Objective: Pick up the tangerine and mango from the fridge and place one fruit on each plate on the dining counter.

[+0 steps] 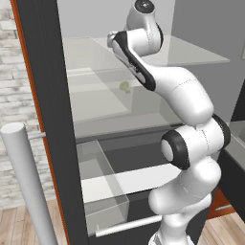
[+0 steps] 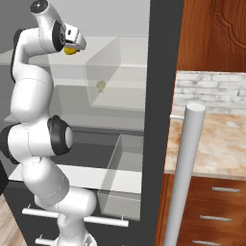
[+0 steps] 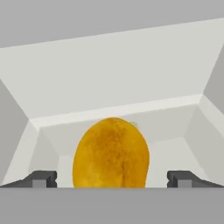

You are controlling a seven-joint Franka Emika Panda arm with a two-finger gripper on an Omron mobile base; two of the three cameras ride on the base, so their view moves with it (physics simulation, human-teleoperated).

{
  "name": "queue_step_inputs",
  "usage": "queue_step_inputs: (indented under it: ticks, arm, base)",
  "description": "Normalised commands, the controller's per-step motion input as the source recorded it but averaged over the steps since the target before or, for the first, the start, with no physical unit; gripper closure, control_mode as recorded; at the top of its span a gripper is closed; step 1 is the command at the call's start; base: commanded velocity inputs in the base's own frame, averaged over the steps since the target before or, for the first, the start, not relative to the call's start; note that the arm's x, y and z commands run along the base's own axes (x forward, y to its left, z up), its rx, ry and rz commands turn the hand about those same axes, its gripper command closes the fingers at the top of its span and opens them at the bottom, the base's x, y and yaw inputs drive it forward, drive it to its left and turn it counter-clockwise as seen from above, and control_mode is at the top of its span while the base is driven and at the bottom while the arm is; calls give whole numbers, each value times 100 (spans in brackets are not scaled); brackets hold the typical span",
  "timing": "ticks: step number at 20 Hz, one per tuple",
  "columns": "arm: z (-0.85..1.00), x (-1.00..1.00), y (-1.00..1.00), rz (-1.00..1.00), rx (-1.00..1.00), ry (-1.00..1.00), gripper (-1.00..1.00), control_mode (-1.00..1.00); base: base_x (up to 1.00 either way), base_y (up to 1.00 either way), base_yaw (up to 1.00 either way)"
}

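The golden-yellow mango (image 3: 111, 153) lies on a pale shelf inside the fridge (image 2: 163, 72), close in front of the hand. My gripper (image 3: 111, 179) is open, and its two dark fingertips (image 3: 43, 178) stand wide on either side of the fruit without touching it. From the right base view the mango (image 2: 70, 50) peeks out just under the hand (image 2: 77, 41) at the upper shelf. In the left base view the arm reaches up into the fridge (image 1: 38, 72) and the hand (image 1: 115, 40) is at the top shelf.
A small green broccoli-like piece (image 1: 125, 86) (image 2: 101, 85) lies deeper on a lower glass shelf. A clear bin (image 1: 103, 191) juts out below. A long silver bar handle (image 2: 185, 178) stands close by the camera. A beige stone counter (image 2: 216, 144) with wooden drawers lies to the right.
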Motion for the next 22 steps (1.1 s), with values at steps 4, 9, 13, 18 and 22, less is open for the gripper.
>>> queue_step_inputs:
  ticks: [4,9,13,18,22]
  arm:
    - [-3,1,0,-4,0,0,-100,-100]
    - [-31,5,0,0,0,4,-100,-100]
    - [-7,37,-1,-3,0,2,-100,-100]
    - [-17,9,0,-2,0,1,-100,-100]
    - [-1,0,0,0,0,4,100,-100]
  base:
    - [0,0,0]
    - [0,0,0]
    - [0,0,0]
    - [0,0,0]
    - [0,0,0]
